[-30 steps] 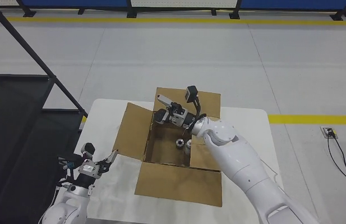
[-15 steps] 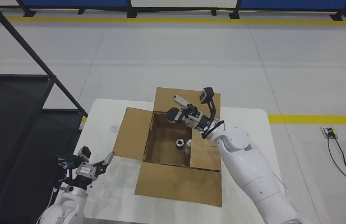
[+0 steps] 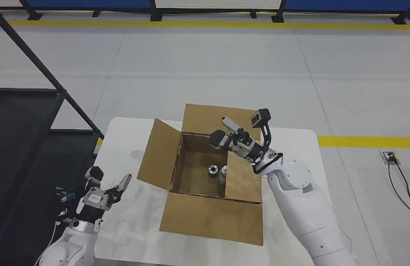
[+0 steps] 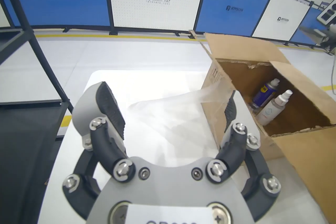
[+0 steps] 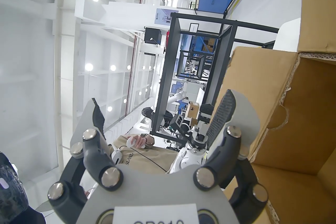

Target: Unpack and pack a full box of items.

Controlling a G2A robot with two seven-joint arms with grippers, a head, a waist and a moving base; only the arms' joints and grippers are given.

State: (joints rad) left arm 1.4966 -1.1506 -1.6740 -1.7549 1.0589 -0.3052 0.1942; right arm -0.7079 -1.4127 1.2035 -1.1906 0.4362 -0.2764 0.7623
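The box [image 4: 241, 49] at the right of the left wrist frame is matt brown cardboard with rough, torn edges, and clear glossy film [image 4: 183, 114] clings to it above the smooth white table [image 4: 157, 83]. Inside are a glossy blue metal can [image 4: 265, 92] and a smooth white plastic bottle [image 4: 273, 108]. The left gripper [image 4: 167, 93] and right gripper [image 5: 162, 97] have matt grey shells, ribbed black pads [image 4: 110, 109] and shiny metal screws [image 4: 123, 170].

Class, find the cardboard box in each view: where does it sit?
Top view: cardboard box, flaps open, mid-table.
Left wrist view: cardboard box just beyond the left gripper.
Right wrist view: cardboard box wall close beside the right gripper.
Shared landmark: the black frame beside the table.
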